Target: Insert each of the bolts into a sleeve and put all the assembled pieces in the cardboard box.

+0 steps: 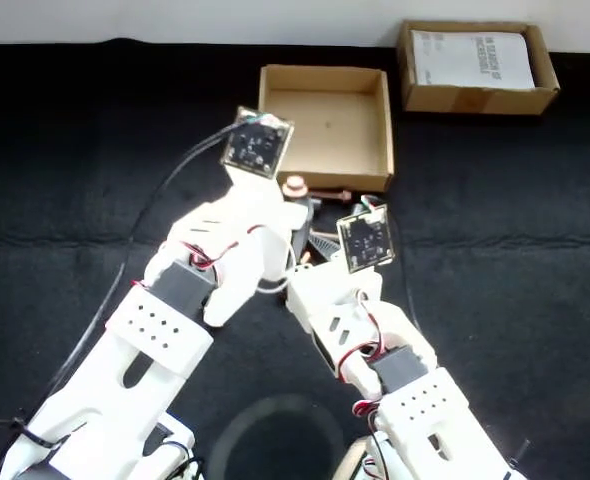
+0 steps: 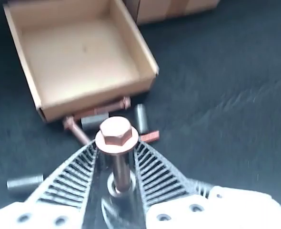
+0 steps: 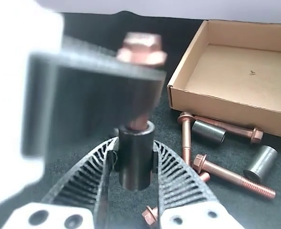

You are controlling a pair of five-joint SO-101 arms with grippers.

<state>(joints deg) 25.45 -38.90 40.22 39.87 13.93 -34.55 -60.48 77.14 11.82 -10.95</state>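
My left gripper [image 2: 115,151] is shut on a copper bolt [image 2: 116,134], head up, shank pointing down. Directly under it my right gripper [image 3: 135,151] is shut on an upright dark sleeve [image 3: 135,160]. The bolt [image 3: 141,48] has its tip at the sleeve's mouth, just entering it. In the high view both grippers meet just in front of the open cardboard box [image 1: 325,120], with the bolt head [image 1: 295,187] showing between them. Loose bolts [image 3: 235,182] and sleeves [image 3: 263,162] lie on the black cloth by the box's front wall [image 3: 226,102].
A second cardboard box [image 1: 475,68] holding a printed sheet stands at the back right. One more sleeve [image 2: 24,182] lies apart from the pile. The white arms [image 1: 155,330] cross the table's front half, with a black cable [image 1: 165,190] trailing to the left.
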